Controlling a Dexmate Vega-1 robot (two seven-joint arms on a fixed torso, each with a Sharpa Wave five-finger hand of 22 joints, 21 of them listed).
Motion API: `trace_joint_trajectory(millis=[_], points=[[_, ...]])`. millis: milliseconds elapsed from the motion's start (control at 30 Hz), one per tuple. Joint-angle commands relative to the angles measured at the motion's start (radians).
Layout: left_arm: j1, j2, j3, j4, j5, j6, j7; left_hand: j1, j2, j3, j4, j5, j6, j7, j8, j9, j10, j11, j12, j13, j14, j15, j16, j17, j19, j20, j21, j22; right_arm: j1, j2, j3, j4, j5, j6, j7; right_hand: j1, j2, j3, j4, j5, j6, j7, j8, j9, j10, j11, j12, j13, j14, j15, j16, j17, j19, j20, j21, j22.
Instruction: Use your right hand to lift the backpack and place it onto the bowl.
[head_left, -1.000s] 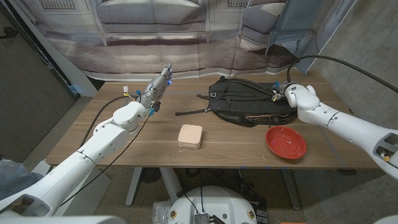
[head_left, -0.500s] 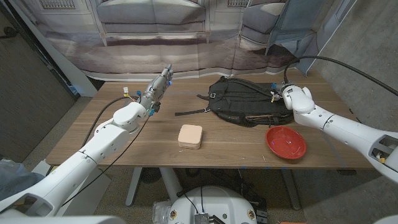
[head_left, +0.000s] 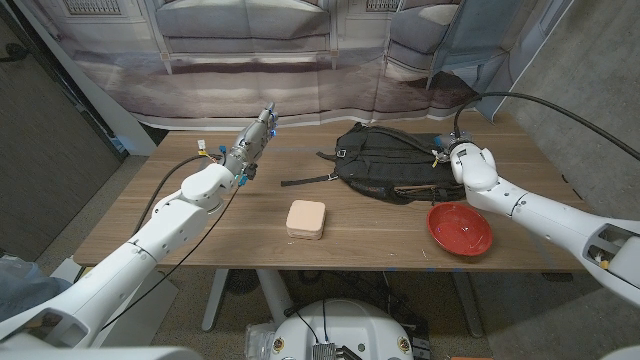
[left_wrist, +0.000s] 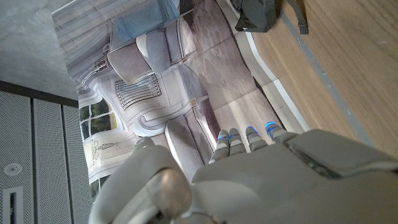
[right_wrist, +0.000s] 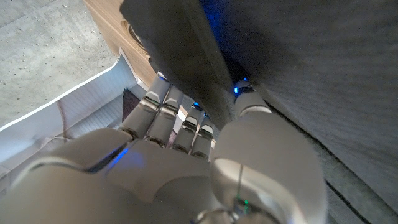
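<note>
Just 1 backpack (head_left: 395, 160), 1 bowl (head_left: 460, 228), 1 case (head_left: 306, 218)

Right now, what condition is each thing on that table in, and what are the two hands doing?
backpack: lying flat on the table, straps trailing toward the robot's left, not lifted.
bowl: red, upright, nothing in it.
beige case: lid closed, untouched.
right hand: at the backpack's right end, fingers against the fabric; a firm grip cannot be told.
left hand: raised over the table, fingers straight, holding nothing.
</note>
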Motion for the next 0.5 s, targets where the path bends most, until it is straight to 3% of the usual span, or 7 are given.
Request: trace_joint_trajectory(millis=[33, 200, 300, 500], points=[[-0.016, -0.006, 0.009, 0.027, -0.006, -0.008, -0.023, 0.002, 0.009, -0.006, 0.005, 0.002, 0.006, 0.004, 0.001, 0.004, 0.001, 0.0, -0.002, 0.003, 0.002, 0.003, 0.001, 0.004, -0.007, 0.007, -0.002, 0.004, -0.035, 0.036, -0.008, 0.039, 0.035, -0.035, -0.145, 0.06, 0.008, -0.012, -0.001, 0.001, 0.231, -0.098, 0.037, 0.022, 0.226, -0.077, 0.042, 0.034, 0.035, -0.124, 0.102, 0.117, -0.019, -0.133, 0.086, 0.081], [-0.019, -0.005, 0.011, 0.029, -0.007, -0.006, -0.026, 0.002, 0.01, -0.007, 0.005, 0.002, 0.006, 0.004, 0.0, 0.004, 0.001, -0.001, -0.002, 0.003, 0.002, 0.002, 0.001, 0.004, -0.006, 0.007, -0.002, 0.004, -0.053, 0.051, -0.001, 0.055, 0.062, -0.049, -0.225, 0.112, 0.019, -0.017, 0.007, -0.007, 0.374, -0.095, 0.09, 0.042, 0.41, -0.073, 0.102, 0.087, 0.074, -0.127, 0.181, 0.228, -0.012, -0.146, 0.174, 0.128], [-0.022, -0.006, 0.013, 0.032, -0.007, -0.003, -0.028, 0.002, 0.01, -0.008, 0.005, 0.002, 0.006, 0.004, 0.0, 0.004, 0.001, 0.0, -0.002, 0.003, 0.003, 0.002, 0.001, 0.004, -0.006, 0.007, -0.002, 0.004, -0.065, 0.062, 0.003, 0.067, 0.076, -0.063, -0.28, 0.141, 0.025, -0.013, 0.013, -0.011, 0.477, -0.092, 0.148, 0.062, 0.515, -0.071, 0.131, 0.152, 0.121, -0.126, 0.191, 0.297, 0.0, -0.146, 0.262, 0.154], [-0.03, -0.008, 0.018, 0.037, -0.005, -0.002, -0.034, 0.002, 0.011, -0.01, 0.005, 0.002, 0.005, 0.004, 0.0, 0.004, 0.002, -0.002, -0.001, 0.003, 0.003, 0.001, 0.001, 0.004, -0.007, 0.008, -0.002, 0.004, -0.081, 0.067, 0.014, 0.064, 0.112, -0.075, -0.351, 0.174, 0.029, -0.019, 0.008, -0.012, 0.51, -0.088, 0.176, 0.073, 0.566, -0.069, 0.149, 0.198, 0.169, -0.131, 0.205, 0.312, 0.035, -0.147, 0.319, 0.161]])
